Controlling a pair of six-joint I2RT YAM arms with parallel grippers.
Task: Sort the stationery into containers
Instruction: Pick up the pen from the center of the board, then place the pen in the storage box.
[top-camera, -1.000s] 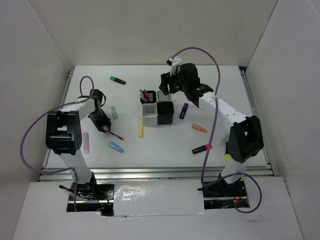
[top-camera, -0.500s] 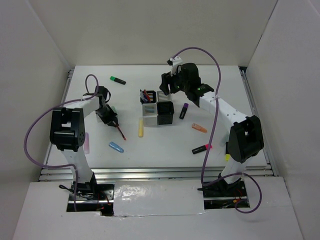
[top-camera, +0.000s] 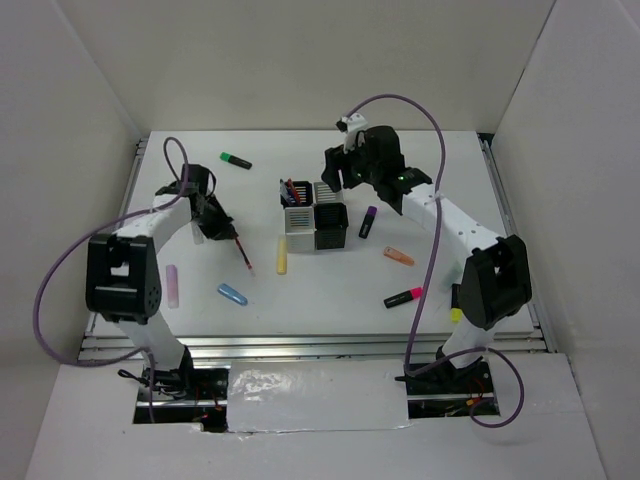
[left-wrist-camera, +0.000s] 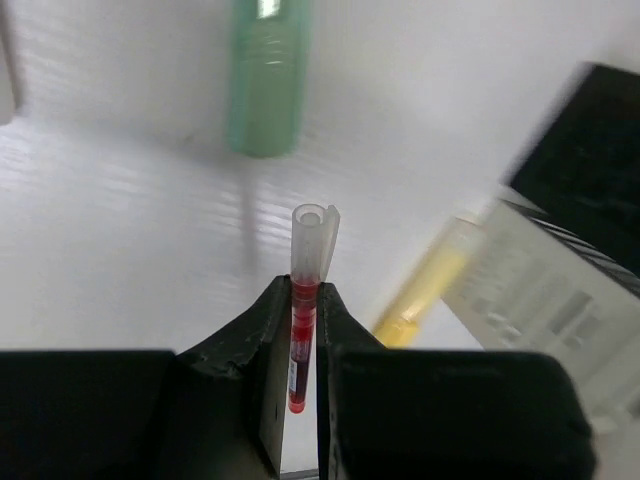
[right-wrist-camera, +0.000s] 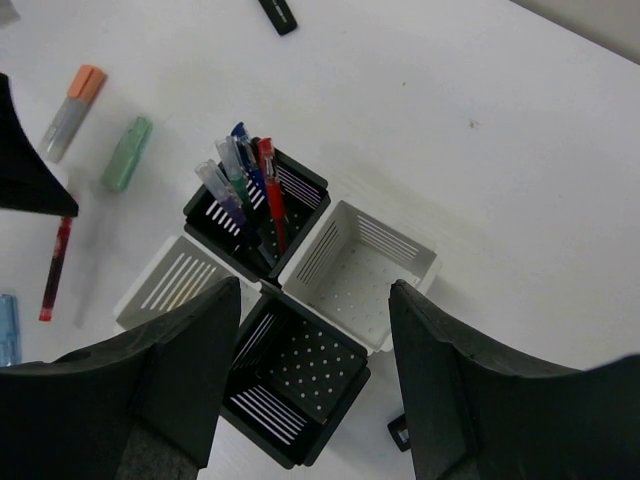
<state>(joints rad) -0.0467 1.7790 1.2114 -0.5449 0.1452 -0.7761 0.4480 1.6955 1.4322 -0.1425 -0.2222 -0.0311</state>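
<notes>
Top view, surface (top-camera: 330, 290): flat, matte white, boxed in by white walls.
Top view, containers (top-camera: 314, 215): four square slotted cups joined in one block, black and silver set diagonally, at mid-surface.
Top view, left gripper (top-camera: 227, 233): clamped on a thin red pen (top-camera: 243, 256), left of the block; the pen slants toward the near side.
Top view, right gripper (top-camera: 338, 178): just far of the block.
Left wrist view, red pen (left-wrist-camera: 311, 235): clear barrel with a red core and a notched open end, pinched between the black fingers (left-wrist-camera: 255, 335). A pastel green marker (left-wrist-camera: 267, 75) and a yellow marker (left-wrist-camera: 425, 290) lie on the surface beyond.
Right wrist view, right gripper (right-wrist-camera: 315, 290): jaws apart with nothing between them, above the block.
Right wrist view, far black cup (right-wrist-camera: 300, 185): holds upright pens in red, blue and green; the white cup (right-wrist-camera: 365, 270) beside it shows a perforated floor.
</notes>
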